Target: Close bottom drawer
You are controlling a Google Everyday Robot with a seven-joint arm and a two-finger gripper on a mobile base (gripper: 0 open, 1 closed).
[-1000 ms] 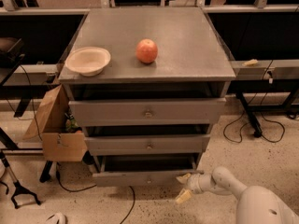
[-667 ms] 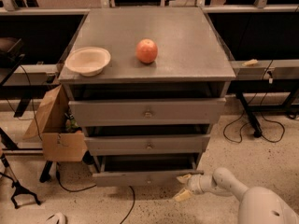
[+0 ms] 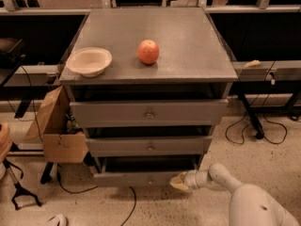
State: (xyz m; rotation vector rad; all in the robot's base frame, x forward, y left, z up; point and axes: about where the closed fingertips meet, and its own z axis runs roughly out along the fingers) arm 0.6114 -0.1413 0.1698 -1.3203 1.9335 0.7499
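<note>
The bottom drawer is the lowest of three grey drawers in the cabinet; it stands pulled out a little, with a dark gap above its flat front panel. My gripper is low at the right end of that front panel, touching or almost touching it. My white arm reaches in from the lower right.
On the cabinet top sit a cream bowl and a red apple. The two upper drawers are also slightly out. An open cardboard box stands at the cabinet's left. Cables lie on the floor at right.
The gripper has moved slightly left toward the drawer front. The drawer looks unchanged.
</note>
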